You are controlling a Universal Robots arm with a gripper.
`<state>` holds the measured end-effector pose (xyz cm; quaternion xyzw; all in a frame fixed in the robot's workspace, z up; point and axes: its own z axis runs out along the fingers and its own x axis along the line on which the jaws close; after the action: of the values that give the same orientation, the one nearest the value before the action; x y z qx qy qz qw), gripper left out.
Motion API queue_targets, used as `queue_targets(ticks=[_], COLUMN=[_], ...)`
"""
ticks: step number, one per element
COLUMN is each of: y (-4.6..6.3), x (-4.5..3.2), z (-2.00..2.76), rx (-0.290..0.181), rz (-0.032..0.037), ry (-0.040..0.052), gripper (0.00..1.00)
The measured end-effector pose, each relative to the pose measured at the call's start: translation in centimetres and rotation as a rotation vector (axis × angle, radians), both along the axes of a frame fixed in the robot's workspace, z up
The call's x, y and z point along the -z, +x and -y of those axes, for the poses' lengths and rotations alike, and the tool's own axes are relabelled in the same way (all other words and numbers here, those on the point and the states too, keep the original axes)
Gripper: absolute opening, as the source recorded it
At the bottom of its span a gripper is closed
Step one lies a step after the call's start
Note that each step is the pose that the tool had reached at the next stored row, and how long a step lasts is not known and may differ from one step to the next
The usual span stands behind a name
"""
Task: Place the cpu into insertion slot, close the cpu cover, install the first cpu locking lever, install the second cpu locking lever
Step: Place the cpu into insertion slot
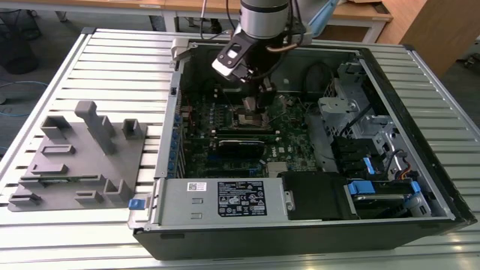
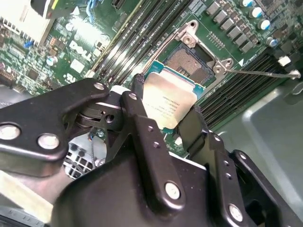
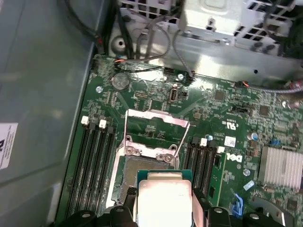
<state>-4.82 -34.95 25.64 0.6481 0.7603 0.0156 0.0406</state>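
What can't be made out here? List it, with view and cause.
The insertion slot's near edge: second wrist view, behind the cpu.
The cpu's far edge: first wrist view, cut off by the frame.
Gap between cpu and insertion slot: exterior view, the hand blocks it.

One cpu, one insertion slot and one cpu cover are counted. One gripper is counted, with two fingers. Two banks of memory slots are counted, one on either side of the insertion slot; four slots are made out in the marked bank. One coin cell and one finned heatsink are counted. In the exterior view, one computer case is counted and, at nine o'clock from it, one grey fixture.
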Motion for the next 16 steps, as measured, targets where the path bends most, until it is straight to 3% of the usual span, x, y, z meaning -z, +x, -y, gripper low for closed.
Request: queue_targets(ticks=[9,16], y=[0.0,0.0], x=[0.2,0.25], z=[0.01,0.0], rx=[0.16,0.183], rz=[0.0,0.0001], ry=[0.0,0.0003], gripper=[0.54,0.54])
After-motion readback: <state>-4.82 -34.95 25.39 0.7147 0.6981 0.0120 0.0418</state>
